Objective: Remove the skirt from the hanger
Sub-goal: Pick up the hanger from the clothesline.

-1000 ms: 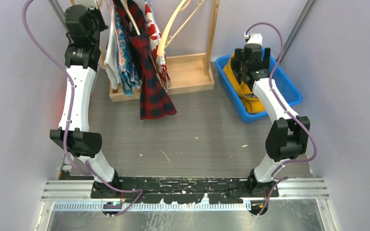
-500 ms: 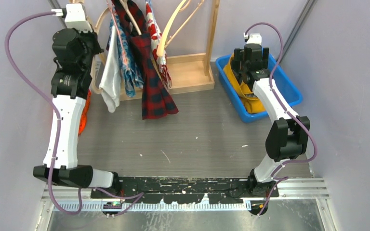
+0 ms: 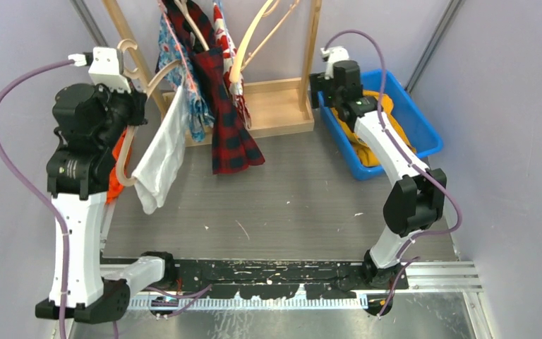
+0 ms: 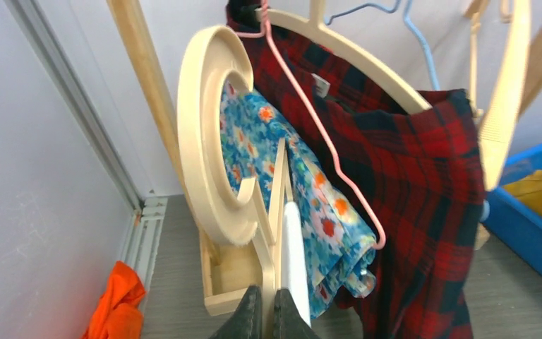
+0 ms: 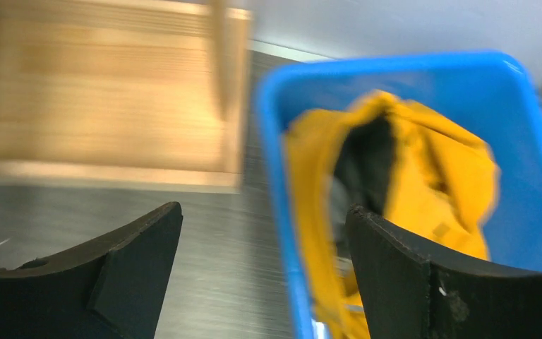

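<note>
Left gripper (image 4: pixel 267 311) clamped on the hanger (image 4: pixel 205 141), white skirt (image 3: pixel 161 152) draped over it at 9 o'clock in the top view; looks light, limp, slippery, so pinch bunched cloth near its 1 o'clock end with the wide-open, empty right gripper (image 5: pixel 265 212).

Bare tabletop (image 3: pixel 296 198) before rack (image 3: pixel 272 106); bin (image 3: pixel 425 133)

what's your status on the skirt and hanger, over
Left gripper shut on wooden hanger. White skirt draped on it. Right gripper open, empty, by blue bin. Plaid garment close beside skirt.
</note>
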`<move>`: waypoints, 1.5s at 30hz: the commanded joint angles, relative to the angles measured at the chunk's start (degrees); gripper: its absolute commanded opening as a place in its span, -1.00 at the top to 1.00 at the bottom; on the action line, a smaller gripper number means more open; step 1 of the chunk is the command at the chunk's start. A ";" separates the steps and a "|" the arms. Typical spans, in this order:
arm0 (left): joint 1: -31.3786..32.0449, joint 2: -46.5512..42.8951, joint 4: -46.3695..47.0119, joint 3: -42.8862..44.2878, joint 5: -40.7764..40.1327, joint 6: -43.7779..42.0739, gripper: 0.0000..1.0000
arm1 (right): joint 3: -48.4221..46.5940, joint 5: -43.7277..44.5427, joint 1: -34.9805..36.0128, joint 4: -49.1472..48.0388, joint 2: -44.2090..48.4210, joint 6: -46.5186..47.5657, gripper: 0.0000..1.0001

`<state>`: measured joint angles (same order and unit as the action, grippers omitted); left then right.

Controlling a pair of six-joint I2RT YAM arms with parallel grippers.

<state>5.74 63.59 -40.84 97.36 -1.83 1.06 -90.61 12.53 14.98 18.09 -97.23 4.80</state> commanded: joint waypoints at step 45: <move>0.24 -11.29 -8.03 -2.60 19.36 2.40 1.00 | -23.04 -38.66 31.97 13.28 -13.31 -11.64 -0.61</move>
<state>5.78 53.21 -51.29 91.20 17.06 2.83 -112.64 -26.28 46.85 34.11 -111.00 -7.29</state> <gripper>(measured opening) 0.032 0.819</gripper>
